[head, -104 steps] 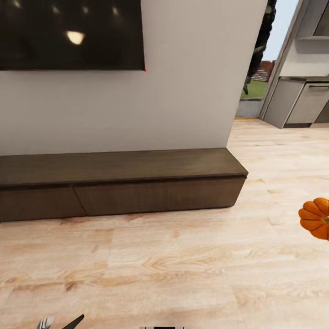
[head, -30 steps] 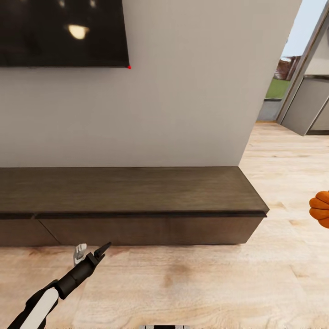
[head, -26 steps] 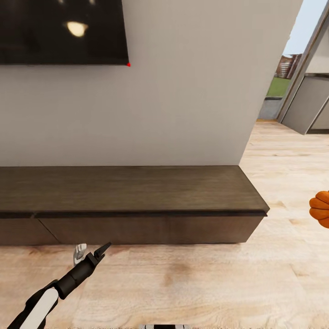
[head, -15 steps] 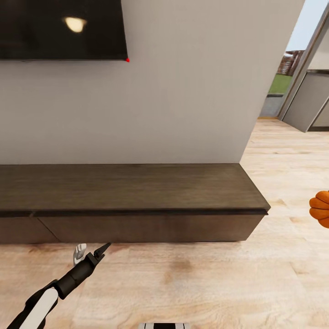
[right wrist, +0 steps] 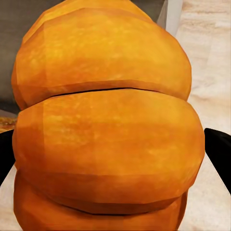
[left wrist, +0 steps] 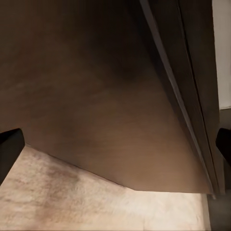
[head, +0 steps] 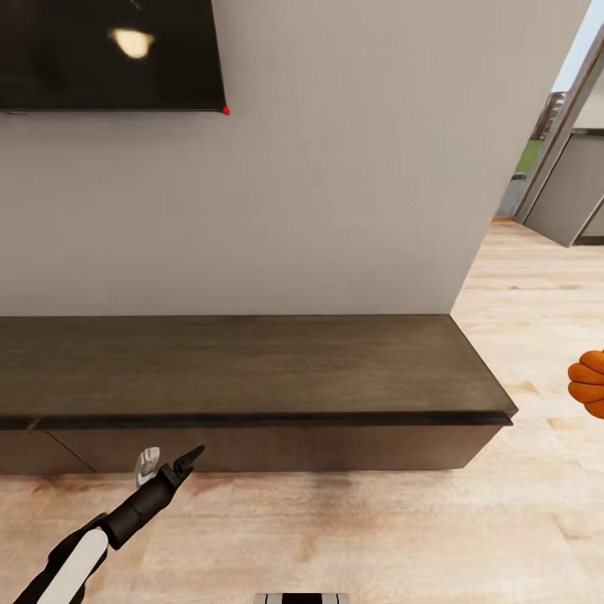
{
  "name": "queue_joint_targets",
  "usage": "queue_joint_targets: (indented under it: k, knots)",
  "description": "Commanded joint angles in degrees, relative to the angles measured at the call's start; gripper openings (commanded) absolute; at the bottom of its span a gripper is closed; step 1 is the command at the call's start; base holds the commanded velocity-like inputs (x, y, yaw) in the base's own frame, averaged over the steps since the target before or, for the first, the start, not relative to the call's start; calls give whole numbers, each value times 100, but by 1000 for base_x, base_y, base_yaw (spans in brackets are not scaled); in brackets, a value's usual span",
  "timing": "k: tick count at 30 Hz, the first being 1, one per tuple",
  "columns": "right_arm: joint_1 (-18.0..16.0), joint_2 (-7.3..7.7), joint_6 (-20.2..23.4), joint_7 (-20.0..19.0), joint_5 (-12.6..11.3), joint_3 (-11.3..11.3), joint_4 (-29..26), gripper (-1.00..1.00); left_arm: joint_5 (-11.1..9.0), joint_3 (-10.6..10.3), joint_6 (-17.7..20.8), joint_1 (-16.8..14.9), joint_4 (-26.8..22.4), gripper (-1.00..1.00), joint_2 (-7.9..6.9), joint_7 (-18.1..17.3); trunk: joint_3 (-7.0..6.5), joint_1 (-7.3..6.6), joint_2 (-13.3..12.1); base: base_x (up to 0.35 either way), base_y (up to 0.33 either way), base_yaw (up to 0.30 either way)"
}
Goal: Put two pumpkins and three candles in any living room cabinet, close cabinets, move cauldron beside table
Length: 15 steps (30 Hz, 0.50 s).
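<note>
Between my right gripper's (right wrist: 115, 149) fingers sits a pumpkin (right wrist: 108, 125), pinched at both flanks; in the head view it shows at 3 o'clock. My left gripper (head: 168, 466) hangs spread and empty, its tips just short of the cabinet's (head: 252, 361) closed drawer front. From that gripper the front lies at 12 o'clock, its long axis running 9 to 3. I judge the left arm nearer for opening it.

The left pincer (head: 168, 464), fingers apart, hangs just before the closed cabinet (head: 252, 377); a pumpkin (head: 590, 384) shows at right.
</note>
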<state>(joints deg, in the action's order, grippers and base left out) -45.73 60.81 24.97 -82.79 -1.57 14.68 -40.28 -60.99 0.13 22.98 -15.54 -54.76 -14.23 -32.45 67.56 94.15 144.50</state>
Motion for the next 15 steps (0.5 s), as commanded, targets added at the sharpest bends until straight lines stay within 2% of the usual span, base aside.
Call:
queue_joint_targets:
  k: [1,15]
  knots:
    - [-6,1,60,-18,-16,0,3,-100,-54,-1,48,-2,0,100,-4,-1,5,0,2,55,0,0]
    - [-6,5,60,-18,-18,6,6,-100,-54,-6,49,-2,-23,100,-18,-15,5,0,2,10,0,0]
